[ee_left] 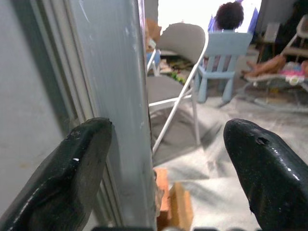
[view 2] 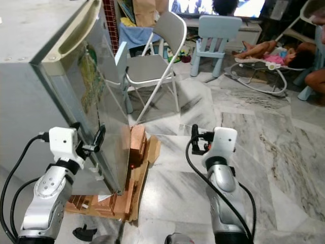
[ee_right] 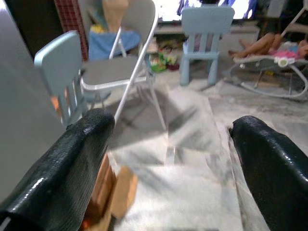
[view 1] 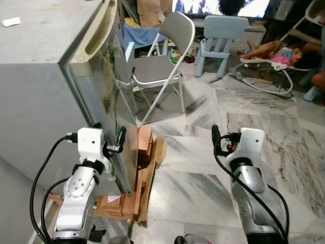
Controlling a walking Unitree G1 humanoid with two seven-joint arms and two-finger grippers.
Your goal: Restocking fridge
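A small grey fridge (view 1: 40, 91) stands at my left, raised on stacked wooden blocks (view 1: 144, 152). Its door (view 1: 99, 96) has a cream handle (view 1: 96, 35) along the top. My left gripper (view 1: 109, 133) is open at the door's free edge, low down. In the left wrist view the door edge (ee_left: 127, 120) stands between the two spread fingers (ee_left: 72, 163), nearer one of them. My right gripper (view 1: 223, 138) hovers open over the marble floor, to the right of the fridge, with nothing between its fingers (ee_right: 77, 159).
A grey folding chair (view 1: 162, 66) stands just beyond the fridge door, with a small blue child's chair (view 1: 223, 30) behind it. A baby bouncer (view 1: 269, 61) with a child lying in it is at the far right. The marble floor (view 1: 193, 178) spreads in front of me.
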